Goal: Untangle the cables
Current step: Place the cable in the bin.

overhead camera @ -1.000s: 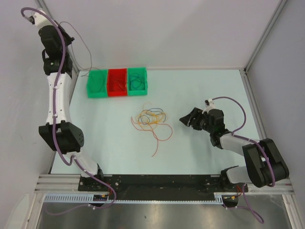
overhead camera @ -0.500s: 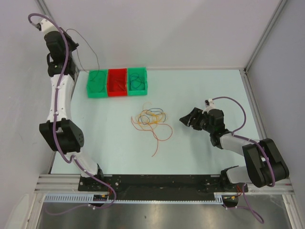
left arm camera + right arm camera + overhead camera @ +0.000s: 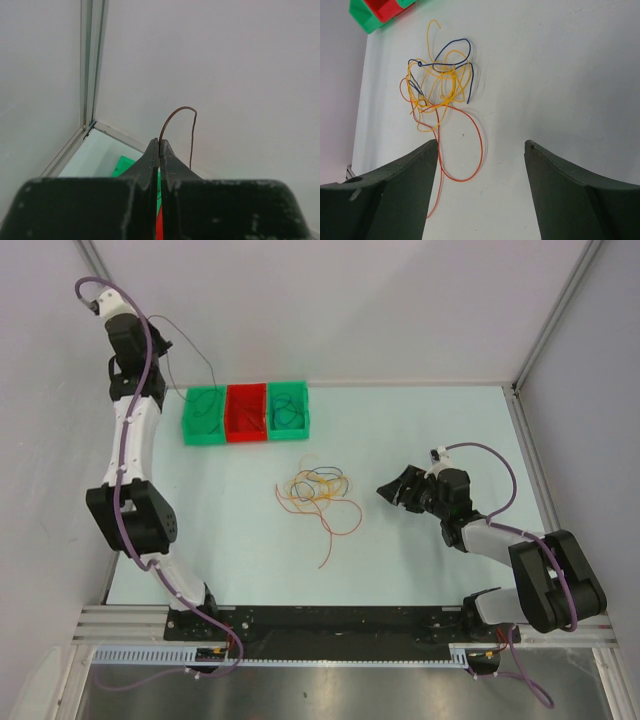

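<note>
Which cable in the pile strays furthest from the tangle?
The orange-red cable: its long tail loops well clear, while the yellow cables and blue cable stay bunched.

At the far side of your pale table (image 3: 430, 430) you see three open bins in a touching row: left green bin (image 3: 204, 438), red bin (image 3: 246, 436), right green bin (image 3: 289, 434). White walls (image 3: 350, 310) close in the back and sides.

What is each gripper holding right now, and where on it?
Left gripper pinches one dark cable at its fingertips, seemingly partway along; the rest hangs toward the leftmost bin. Right gripper holds nothing.
</note>
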{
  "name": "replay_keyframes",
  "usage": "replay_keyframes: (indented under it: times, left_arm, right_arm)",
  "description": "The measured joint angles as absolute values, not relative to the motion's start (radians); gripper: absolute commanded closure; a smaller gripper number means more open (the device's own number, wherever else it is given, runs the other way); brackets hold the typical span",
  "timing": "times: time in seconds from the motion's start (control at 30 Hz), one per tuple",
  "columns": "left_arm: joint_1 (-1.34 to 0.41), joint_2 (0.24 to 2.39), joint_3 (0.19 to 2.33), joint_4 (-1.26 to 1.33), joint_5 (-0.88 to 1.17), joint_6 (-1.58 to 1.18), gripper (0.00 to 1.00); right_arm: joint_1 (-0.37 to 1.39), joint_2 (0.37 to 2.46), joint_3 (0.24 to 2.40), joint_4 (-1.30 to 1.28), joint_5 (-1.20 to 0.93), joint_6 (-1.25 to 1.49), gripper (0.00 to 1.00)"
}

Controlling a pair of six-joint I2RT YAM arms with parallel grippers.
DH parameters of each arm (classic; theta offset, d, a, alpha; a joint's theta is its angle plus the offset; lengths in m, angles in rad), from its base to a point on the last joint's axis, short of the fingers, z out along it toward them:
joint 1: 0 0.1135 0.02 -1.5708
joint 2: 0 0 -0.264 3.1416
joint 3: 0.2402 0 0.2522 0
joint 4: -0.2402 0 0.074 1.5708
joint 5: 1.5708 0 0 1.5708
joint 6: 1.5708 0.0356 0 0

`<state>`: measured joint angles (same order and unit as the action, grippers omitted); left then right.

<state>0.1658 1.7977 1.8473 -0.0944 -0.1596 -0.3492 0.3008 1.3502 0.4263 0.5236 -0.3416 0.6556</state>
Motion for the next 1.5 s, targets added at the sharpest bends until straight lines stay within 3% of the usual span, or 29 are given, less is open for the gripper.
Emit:
replay_keyframes:
  times: [0.7, 1.5]
  left_arm:
    - [0.141, 1.865, 1.761, -0.086, -0.287, -0.349, 1.0]
    - [0.094, 1.992, 1.727, -0.107, -0.286, -0.411, 1.0]
  right_arm:
    - [0.297, 1.36, 0.426, 0.53, -0.349, 0.661, 0.26]
    - [0.291, 1.367, 0.426, 0.531, -0.357, 0.662, 0.25]
